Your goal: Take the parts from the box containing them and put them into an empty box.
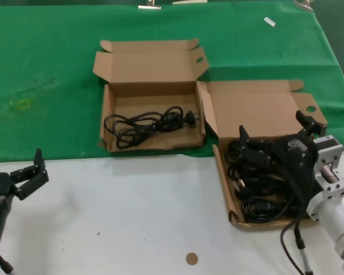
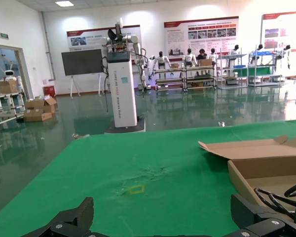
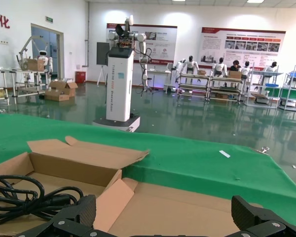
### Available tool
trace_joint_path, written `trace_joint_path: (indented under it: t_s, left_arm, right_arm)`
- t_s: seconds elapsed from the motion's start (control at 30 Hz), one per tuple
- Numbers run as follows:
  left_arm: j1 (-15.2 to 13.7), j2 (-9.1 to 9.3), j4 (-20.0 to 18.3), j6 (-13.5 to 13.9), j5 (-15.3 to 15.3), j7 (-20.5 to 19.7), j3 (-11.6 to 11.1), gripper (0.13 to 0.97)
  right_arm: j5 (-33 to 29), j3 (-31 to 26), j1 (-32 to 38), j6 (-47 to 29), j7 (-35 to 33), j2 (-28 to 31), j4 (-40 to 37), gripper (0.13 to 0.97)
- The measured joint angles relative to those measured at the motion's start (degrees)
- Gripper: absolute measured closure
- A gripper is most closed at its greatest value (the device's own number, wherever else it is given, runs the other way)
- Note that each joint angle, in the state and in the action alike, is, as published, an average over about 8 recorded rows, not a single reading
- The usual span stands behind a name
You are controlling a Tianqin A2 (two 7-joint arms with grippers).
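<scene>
While the left gripper (image 1: pixel 39 169) waits spread wide and empty over the table's near left corner, the right gripper (image 1: pixel 274 133) hangs over the box containing them (image 1: pixel 225 177) by the near right edge, its fingers wide apart and clasping nothing. Black cables (image 1: pixel 262 189) fill that box. Another box (image 1: pixel 108 117) toward the far edge holds one cable (image 1: pixel 146 123).

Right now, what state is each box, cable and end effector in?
Left box: lid open, one coiled black cable lying inside.
Right box: lid open, a pile of black cables inside.
Right end effector: open, over the right box's cables, gripping nothing.
Left end effector: open, empty, parked over the white table.
</scene>
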Motion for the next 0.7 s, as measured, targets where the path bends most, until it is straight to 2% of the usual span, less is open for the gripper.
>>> trace_joint_path:
  t_s: [0.7]
  left_arm:
    - [0.00, 0.00, 0.00, 0.00, 0.00, 0.00, 0.00, 0.132]
  right_arm:
    - [0.00, 0.00, 0.00, 0.00, 0.00, 0.00, 0.00, 0.129]
